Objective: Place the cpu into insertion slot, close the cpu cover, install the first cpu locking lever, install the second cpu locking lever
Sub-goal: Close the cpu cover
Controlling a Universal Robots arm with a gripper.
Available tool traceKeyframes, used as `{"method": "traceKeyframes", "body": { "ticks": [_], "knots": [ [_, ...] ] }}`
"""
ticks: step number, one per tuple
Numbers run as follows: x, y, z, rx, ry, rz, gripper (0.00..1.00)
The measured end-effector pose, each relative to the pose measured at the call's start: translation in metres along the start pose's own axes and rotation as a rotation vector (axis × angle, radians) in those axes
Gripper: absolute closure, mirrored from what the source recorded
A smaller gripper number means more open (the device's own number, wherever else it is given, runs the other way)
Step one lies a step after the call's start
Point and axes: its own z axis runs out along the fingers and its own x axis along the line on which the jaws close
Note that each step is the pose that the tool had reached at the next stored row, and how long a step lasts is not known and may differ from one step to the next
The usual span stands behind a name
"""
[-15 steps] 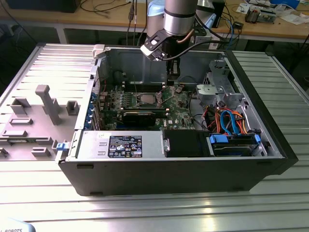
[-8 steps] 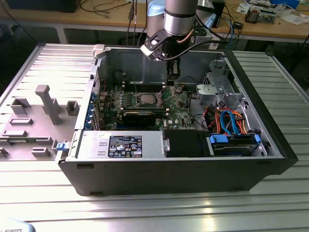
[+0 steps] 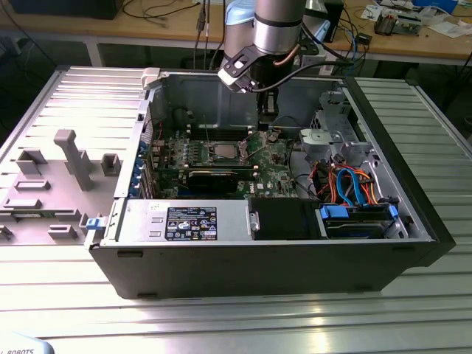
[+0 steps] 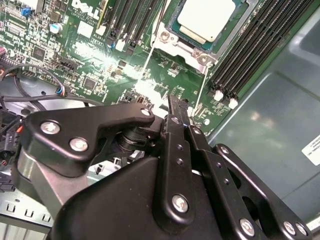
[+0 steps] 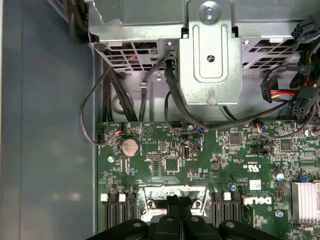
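The cpu [image 4: 207,17], a flat chip with a silvery top, lies in the insertion slot on the green motherboard [image 3: 273,166]. In the exterior view the cpu [image 3: 223,152] is near the board's middle. The silver cpu cover [image 4: 185,47] is still open, raised at the side of the slot. Two thin metal levers [image 4: 149,60] run out from the slot's corners; I cannot tell if they are latched. My gripper [image 3: 267,112] hangs inside the case, just to the exterior view's right of the slot. Its black fingers [image 5: 172,202] are pressed together, shut on nothing, over the board beside the slot.
Black memory slots [image 4: 250,55] flank the socket. A metal drive cage [image 5: 210,50] with black cables stands beyond the board. A coin battery [image 5: 130,146] and a finned heat sink [image 5: 306,200] sit on the board. A grey fixture plate [image 3: 66,169] lies outside the case.
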Motion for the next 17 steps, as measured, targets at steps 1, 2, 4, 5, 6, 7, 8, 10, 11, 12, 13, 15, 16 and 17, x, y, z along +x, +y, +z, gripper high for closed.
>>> {"method": "traceKeyframes", "body": {
  "ticks": [1, 2, 4, 5, 6, 7, 8, 10, 11, 12, 13, 15, 16, 17],
  "knots": [
    [0.0000, 0.0019, 0.0001, -0.0001, -0.0013, 0.000, 0.89],
    [0.0001, 0.0048, 0.0001, 0.0000, -0.0034, 0.000, 0.89],
    [0.0001, 0.0105, 0.0005, 0.0000, -0.0049, 0.000, 0.89],
    [0.0001, 0.0122, 0.0007, -0.0001, -0.0049, 0.000, 0.89],
    [0.0003, 0.0150, 0.0012, -0.0001, -0.0052, 0.000, 0.89],
    [0.0003, 0.0178, 0.0019, -0.0001, -0.0056, 0.000, 0.89],
    [0.0003, 0.0195, 0.0027, -0.0001, -0.0055, 0.000, 0.89],
    [0.0004, 0.0227, 0.0039, -0.0001, -0.0057, 0.000, 0.89],
    [0.0004, 0.0242, 0.0049, 0.0000, -0.0057, 0.000, 0.89],
    [0.0004, 0.0257, 0.0062, -0.0001, -0.0057, 0.000, 0.89],
    [0.0004, 0.0267, 0.0076, -0.0001, -0.0057, 0.000, 0.89],
    [0.0004, 0.0280, 0.0090, -0.0001, -0.0057, 0.000, 0.89],
    [0.0004, 0.0290, 0.0098, 0.0000, -0.0058, 0.000, 0.89],
    [0.0004, 0.0292, 0.0100, 0.0000, -0.0060, 0.000, 0.89]
  ]
}}
